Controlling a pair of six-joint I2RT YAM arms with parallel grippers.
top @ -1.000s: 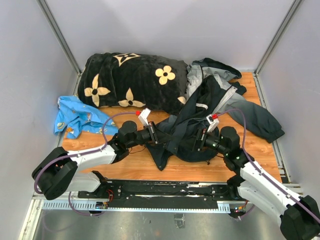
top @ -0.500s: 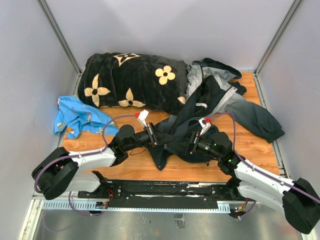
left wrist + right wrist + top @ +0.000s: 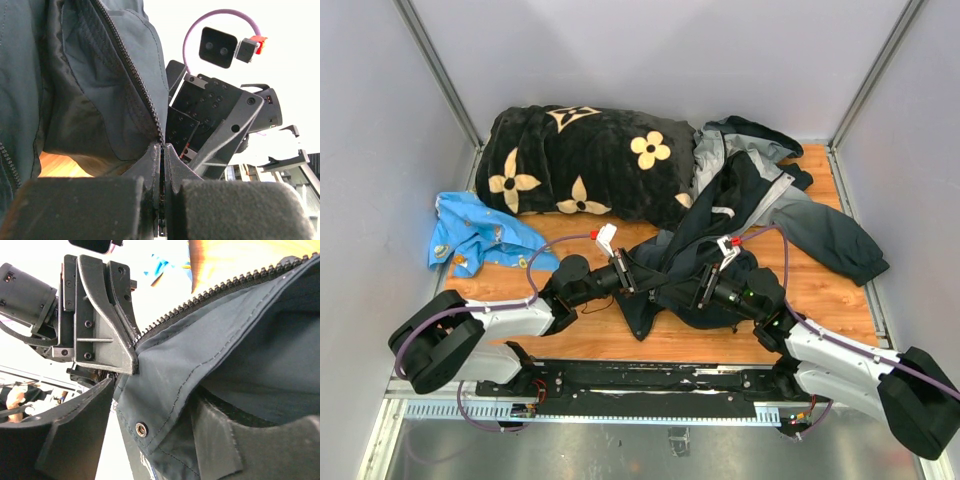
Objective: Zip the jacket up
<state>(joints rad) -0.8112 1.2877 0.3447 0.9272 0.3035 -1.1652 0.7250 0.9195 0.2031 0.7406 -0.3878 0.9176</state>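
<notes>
1. Jacket (image 3: 745,195) lies crumpled on the right half of the wooden table (image 3: 590,335). Its dark lower front is drawn toward the near edge and hangs between the two grippers.
2. The left gripper (image 3: 161,156) is clamped on the jacket. Its pads are pressed together with the toothed zipper edge (image 3: 134,80) pinched between the tips. It was just as tightly closed a second ago, and the arm has barely moved since then.
3. The right gripper (image 3: 155,402) straddles the other front edge, near a corner that bears a small metal snap (image 3: 141,428). Its jaws stand apart, with one finger clear of the cloth. The gap is narrower than it was a second ago.
4. The right arm has swung left over that second. Its gripper now sits just beside the left one, where earlier the two were farther apart.
5. In the right wrist view, one row of zipper teeth climbs from the left gripper's tips toward the upper right.
6. Beyond the grippers, the jacket's grey panels and hood are bunched at the far right, and one sleeve trails toward the right wall. This part looks unchanged.
7. Farther left, a black plush blanket (image 3: 590,150) with cream flowers touches the jacket, and a small blue cloth (image 3: 475,232) lies by the left wall. Neither has moved.
</notes>
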